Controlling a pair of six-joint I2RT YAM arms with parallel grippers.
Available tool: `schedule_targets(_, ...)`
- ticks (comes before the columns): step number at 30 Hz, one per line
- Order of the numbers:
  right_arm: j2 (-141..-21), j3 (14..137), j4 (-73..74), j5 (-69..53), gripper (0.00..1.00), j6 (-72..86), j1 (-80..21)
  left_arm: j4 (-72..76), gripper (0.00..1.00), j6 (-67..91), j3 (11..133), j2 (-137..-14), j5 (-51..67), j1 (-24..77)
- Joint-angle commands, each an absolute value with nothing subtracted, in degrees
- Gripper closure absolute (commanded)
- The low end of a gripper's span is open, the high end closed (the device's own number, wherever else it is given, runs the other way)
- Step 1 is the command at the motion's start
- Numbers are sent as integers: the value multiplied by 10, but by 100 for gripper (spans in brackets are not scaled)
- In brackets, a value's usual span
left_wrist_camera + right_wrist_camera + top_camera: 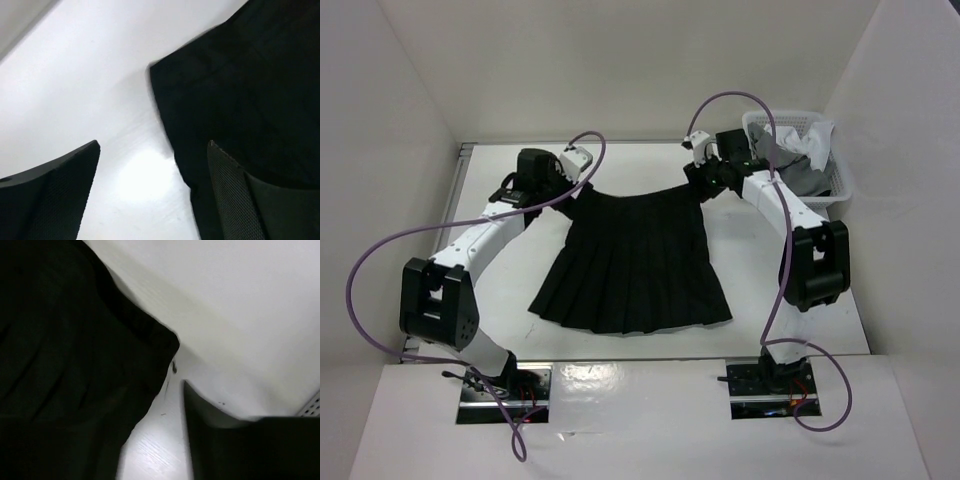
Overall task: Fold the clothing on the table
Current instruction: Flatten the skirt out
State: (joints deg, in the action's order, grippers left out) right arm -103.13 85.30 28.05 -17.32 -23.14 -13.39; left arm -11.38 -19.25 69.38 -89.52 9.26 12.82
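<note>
Top external view: the clothing point(635, 265) lies flat mid-table point(740, 250), waistband at the far side running left to right, pleats fanning out toward the near edge. The left end effector point(572, 190) sits right at the waistband's left corner and the right end effector point(698, 180) at the right corner, so each arm is nearest its own end. On the left wrist view the fingers point(65, 185) are spread wide, one over the fabric's edge, nothing pinched. On the right wrist view one finger shows beside the corner and the other is lost against the black, so I can't tell its grip. A fold likely runs along the waist-to-hem axis.
</note>
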Motion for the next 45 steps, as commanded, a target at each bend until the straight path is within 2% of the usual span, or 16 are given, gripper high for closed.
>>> schedule_targets(1, -1033, 887, 203, -106, 38, -211, -140, -39, 0, -158, 712, -889, 46, 116)
schedule_targets(3, -1025, 887, 169, -62, 26, -194, -140, -14, 0, -143, 712, -871, 12, 111)
schedule_targets(5, -998, 887, 150, -38, 20, -171, -140, 1, 0, -113, 712, -854, -12, 103)
schedule_targets(7, -961, 880, 134, -13, 9, -148, -140, 6, 0, -91, 712, -829, -26, 88)
schedule_targets(12, -925, 882, 224, -33, 1, -148, -175, -97, 0, -70, 712, -781, 24, 82)
schedule_targets(18, -920, 829, 301, -28, 1, -148, -266, -244, 0, -74, 696, -785, 89, 110)
schedule_targets(22, -947, 805, 301, -47, 1, -135, -287, -264, 0, -67, 667, -816, 53, 147)
schedule_targets(27, -1037, 829, 289, -47, 1, -84, -330, -304, 0, -21, 678, -801, 40, 115)
schedule_targets(36, -1142, 915, 257, -47, 1, 63, -349, -294, 0, 7, 620, -679, 43, 57)
schedule_targets(45, -1193, 940, 221, 52, 1, 134, -375, -287, 0, 12, 613, -708, 35, 52)
